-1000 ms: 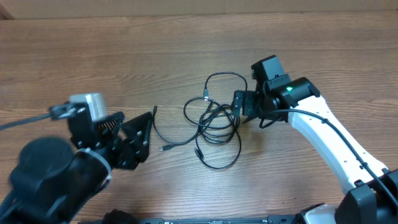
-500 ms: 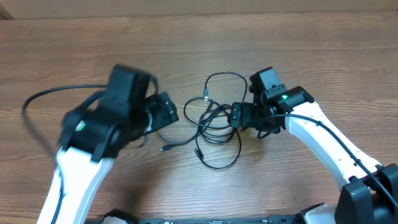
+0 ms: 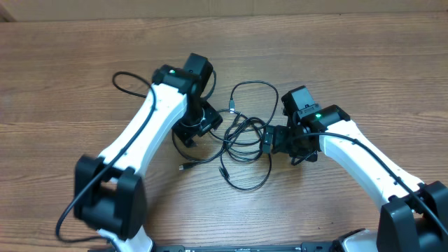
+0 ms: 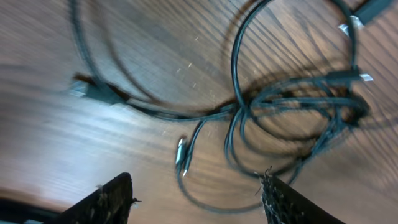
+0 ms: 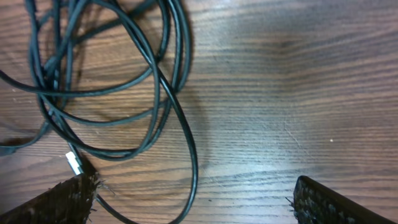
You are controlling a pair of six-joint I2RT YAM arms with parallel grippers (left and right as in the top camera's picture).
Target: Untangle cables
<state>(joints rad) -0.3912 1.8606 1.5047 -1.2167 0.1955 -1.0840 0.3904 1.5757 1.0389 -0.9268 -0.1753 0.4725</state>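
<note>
Cables (image 3: 243, 136) knot lies between the claws. Right gripper (image 3: 269, 138) is at its right edge, nearer. Left gripper (image 3: 201, 124) is just beside its left loops. Both spread wide, holding nothing.

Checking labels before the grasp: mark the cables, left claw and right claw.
cables (image 4: 239, 107), left wrist view, the crossing where strands bunch.
left claw (image 4: 196, 180), left wrist view, midway between its fingertips.
right claw (image 5: 194, 183), right wrist view, midway between its fingertips.
</note>
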